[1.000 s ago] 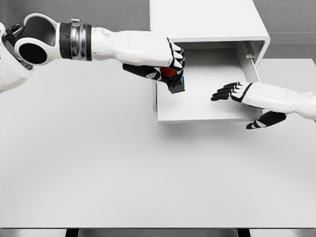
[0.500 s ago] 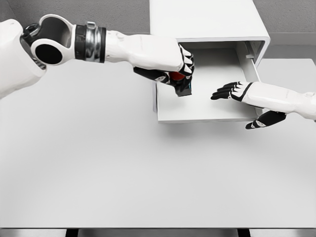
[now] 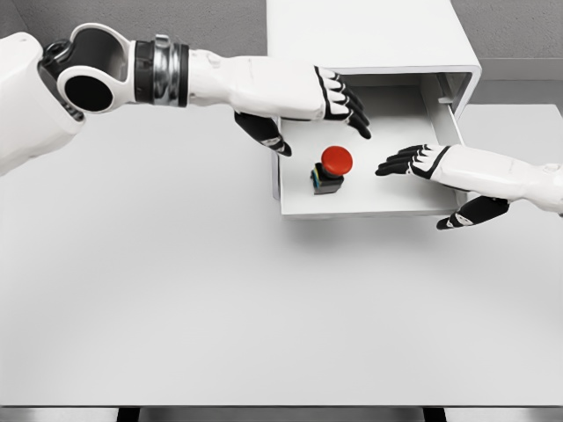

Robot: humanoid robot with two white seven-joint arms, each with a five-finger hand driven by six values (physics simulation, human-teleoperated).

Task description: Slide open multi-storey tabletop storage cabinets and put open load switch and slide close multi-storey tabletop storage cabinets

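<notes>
Left robot hand [image 3: 339, 95] has released, fingers now spread; switch [image 3: 331, 169] sits in the open drawer [image 3: 369, 200]. Right robot hand [image 3: 420, 162] open. Closing remains.

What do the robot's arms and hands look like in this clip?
Both arms have smooth white shells. The left arm shows a round black-centred joint and a silver-and-black ribbed collar. Each robot hand, left and right, has a white back and black fingers. No cables or markings are visible.
</notes>
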